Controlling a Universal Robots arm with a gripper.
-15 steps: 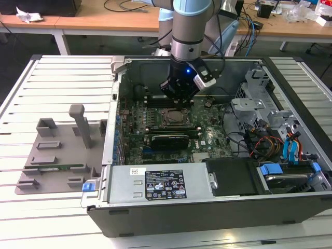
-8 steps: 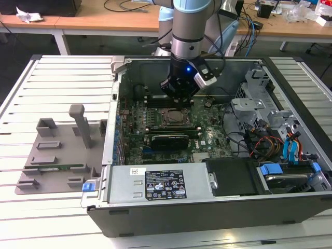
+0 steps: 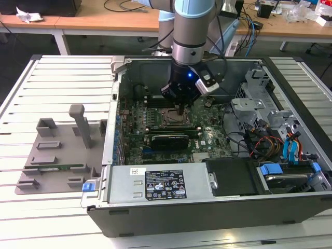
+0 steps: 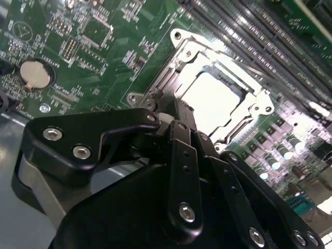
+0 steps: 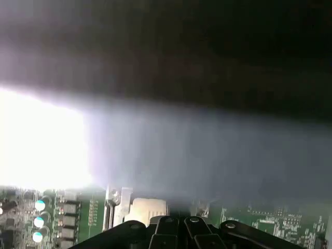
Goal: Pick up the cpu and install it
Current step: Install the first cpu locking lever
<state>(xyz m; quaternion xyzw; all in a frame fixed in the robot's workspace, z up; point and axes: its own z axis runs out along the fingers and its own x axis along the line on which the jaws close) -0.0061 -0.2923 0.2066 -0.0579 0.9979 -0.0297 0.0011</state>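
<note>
The cpu (image 4: pixel 211 98), a pale silver square, lies flat inside the metal-framed socket (image 4: pixel 179 54) on the green motherboard (image 4: pixel 104 46). My gripper (image 4: pixel 175 111) hangs just above the socket's edge, beside the cpu; its black fingers are drawn together with nothing visible between them. In the exterior view the gripper (image 3: pixel 180 110) points straight down at the socket (image 3: pixel 174 117) in the middle of the open computer case (image 3: pixel 207 207). The first wrist view has the cpu (image 5: pixel 148 210) low in the picture, just beyond the gripper's black links (image 5: pixel 179 231).
A long black card (image 3: pixel 166 140) lies across the board near the socket. Drive bays and cables (image 3: pixel 275 140) fill the case on the exterior view's right. A grey fixture (image 3: pixel 62 150) with slots and an upright post stands on the slatted table at that view's left.
</note>
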